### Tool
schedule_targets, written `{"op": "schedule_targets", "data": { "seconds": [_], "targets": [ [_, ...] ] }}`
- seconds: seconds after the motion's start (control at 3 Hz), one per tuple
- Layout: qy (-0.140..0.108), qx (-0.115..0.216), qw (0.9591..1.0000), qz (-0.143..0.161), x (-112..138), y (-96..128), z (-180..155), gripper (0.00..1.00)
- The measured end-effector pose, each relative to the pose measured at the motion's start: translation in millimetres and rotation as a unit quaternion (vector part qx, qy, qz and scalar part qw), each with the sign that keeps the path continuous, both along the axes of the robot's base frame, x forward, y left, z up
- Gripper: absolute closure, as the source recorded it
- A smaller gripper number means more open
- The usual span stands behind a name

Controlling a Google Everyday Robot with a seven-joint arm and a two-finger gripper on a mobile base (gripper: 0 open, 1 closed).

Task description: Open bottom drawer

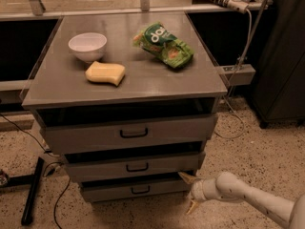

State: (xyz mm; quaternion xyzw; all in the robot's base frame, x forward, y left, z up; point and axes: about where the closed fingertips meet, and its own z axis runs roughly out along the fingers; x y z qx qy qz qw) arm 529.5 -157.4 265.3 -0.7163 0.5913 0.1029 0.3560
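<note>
The bottom drawer [136, 189] is the narrowest grey front, lowest of the cabinet's three, with a small black bar handle [140, 190]. It is pulled out a little, with a dark gap above it. My gripper [189, 192] is low at the drawer's right end, on a white arm reaching in from the lower right. Its two pale fingers are spread apart, one fingertip [185, 177] touching the drawer's upper right corner, the other lower near the floor. It holds nothing.
The middle drawer [136, 166] and top drawer [131, 133] stand slightly open above. On the cabinet top [143, 80] lie a white bowl [87, 46], a yellow sponge [105, 73] and a green snack bag [163, 44]. A black stand leg [32, 190] and cables lie on the floor at left.
</note>
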Motion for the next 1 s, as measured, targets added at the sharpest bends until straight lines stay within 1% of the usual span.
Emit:
{"op": "schedule_targets", "data": {
  "seconds": [0.33, 0.67, 1.0],
  "targets": [
    [0.001, 0.0, 1.0, 0.0, -0.1, 0.5, -0.9, 0.0],
    [0.02, -0.002, 0.9998, -0.008, 7.5, 2.5, -29.9, 0.0],
    [0.05, -0.004, 0.9987, -0.014, 16.9, 3.3, -67.9, 0.0]
  ]
}}
